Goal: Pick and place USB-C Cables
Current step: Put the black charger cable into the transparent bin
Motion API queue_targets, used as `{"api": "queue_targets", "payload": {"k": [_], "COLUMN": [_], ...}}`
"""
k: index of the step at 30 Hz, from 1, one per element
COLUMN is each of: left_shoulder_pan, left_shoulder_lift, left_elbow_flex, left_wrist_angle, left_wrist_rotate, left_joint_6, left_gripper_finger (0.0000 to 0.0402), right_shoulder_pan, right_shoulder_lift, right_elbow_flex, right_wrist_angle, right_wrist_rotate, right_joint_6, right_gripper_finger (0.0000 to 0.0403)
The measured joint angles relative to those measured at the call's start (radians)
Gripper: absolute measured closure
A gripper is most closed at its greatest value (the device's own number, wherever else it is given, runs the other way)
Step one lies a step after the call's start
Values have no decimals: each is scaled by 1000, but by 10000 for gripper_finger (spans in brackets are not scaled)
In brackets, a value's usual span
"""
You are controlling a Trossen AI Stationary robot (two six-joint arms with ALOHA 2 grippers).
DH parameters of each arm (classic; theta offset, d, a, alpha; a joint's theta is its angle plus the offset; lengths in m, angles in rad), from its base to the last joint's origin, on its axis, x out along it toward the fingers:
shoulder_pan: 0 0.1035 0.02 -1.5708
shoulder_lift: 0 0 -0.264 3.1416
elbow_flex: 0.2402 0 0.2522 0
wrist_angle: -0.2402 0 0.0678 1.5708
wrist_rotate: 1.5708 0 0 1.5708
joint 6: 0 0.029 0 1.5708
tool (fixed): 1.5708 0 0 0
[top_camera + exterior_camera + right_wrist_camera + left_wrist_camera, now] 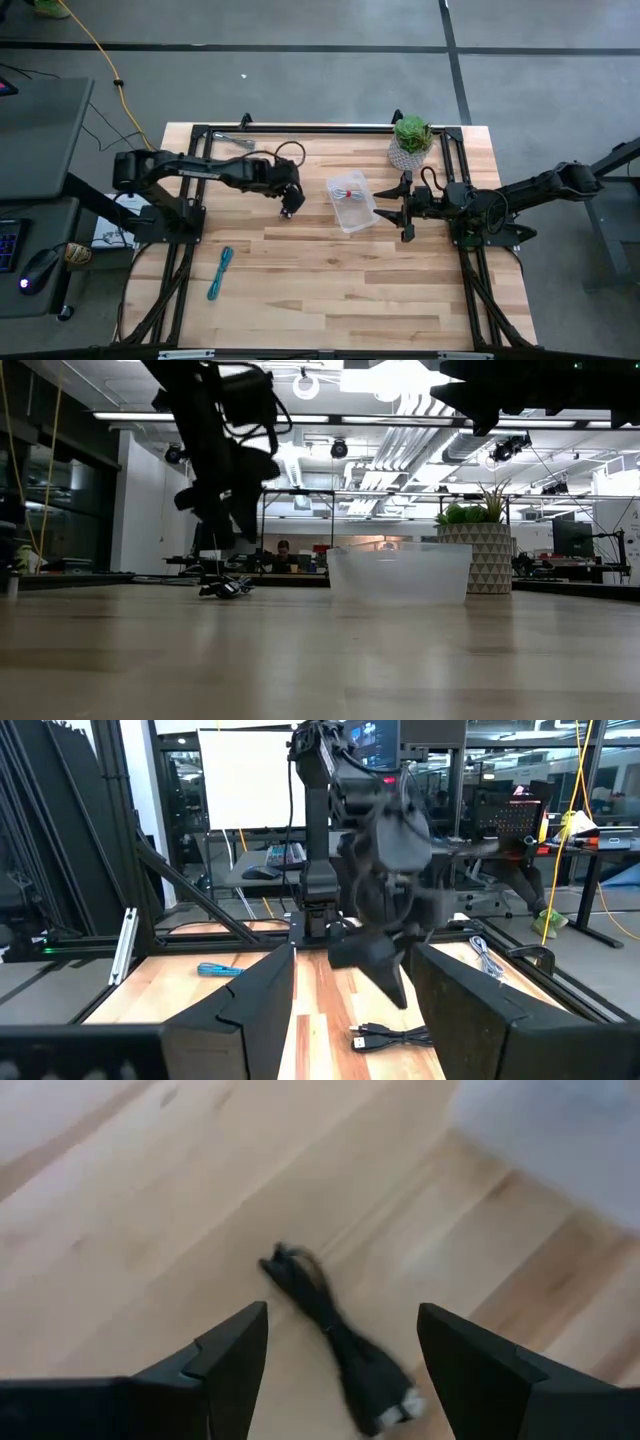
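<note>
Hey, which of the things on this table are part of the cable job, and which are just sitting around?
Job:
black cable, under the open left gripper
teal-blue cable
red-and-white cable in the clear tub
silvery grey cable

Lying about:
potted plant

4 cables show. The black cable (335, 1335) lies flat on the worktop, a loose bundle near the centre of the high view. The teal-blue cable (220, 272) lies stretched at lower left. The red-and-white cable (347, 191) rests inside the clear tub. The silvery grey cable (236, 139) lies at the upper edge.
</note>
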Motion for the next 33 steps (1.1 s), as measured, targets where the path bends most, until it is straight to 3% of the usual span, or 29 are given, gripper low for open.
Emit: {"api": "queue_targets", "payload": {"k": [11,33], "left_shoulder_pan": [-24,-24], "left_shoulder_lift": [130,273], "left_elbow_flex": [0,6], "left_wrist_angle": [-1,71], "left_wrist_rotate": [-26,-45], "left_joint_6": [-36,-139], "left_gripper_finger": [163,163], "right_shoulder_pan": [0,0], "right_shoulder_lift": [0,0], "right_elbow_flex": [0,0], "right_wrist_angle": [-3,-8], "right_wrist_rotate": [0,0], "right_joint_6": [7,8], "right_gripper_finger": [208,208]}}
